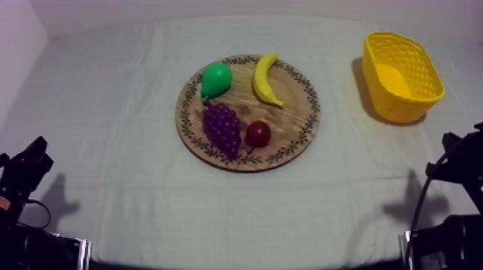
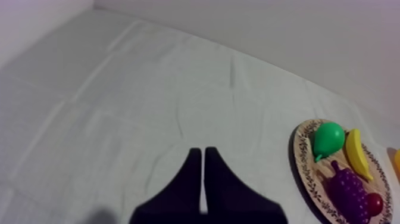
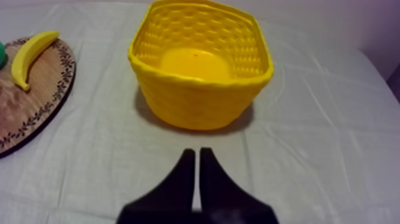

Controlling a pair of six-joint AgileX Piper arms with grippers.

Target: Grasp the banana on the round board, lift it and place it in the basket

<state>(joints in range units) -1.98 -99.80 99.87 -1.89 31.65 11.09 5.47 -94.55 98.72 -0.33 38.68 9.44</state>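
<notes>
Curved yellow toy banana lying on the round wooden board with a patterned rim, untouched by either gripper.

The banana rests on the board's far right part, beside the green toy pear; the purple bunch of grapes and the small red fruit sit on its near half. The yellow woven basket stands to the board's right, apart from it. The left gripper, left of the board, and the right gripper, right of it facing the basket, are both clenched on nothing.
</notes>
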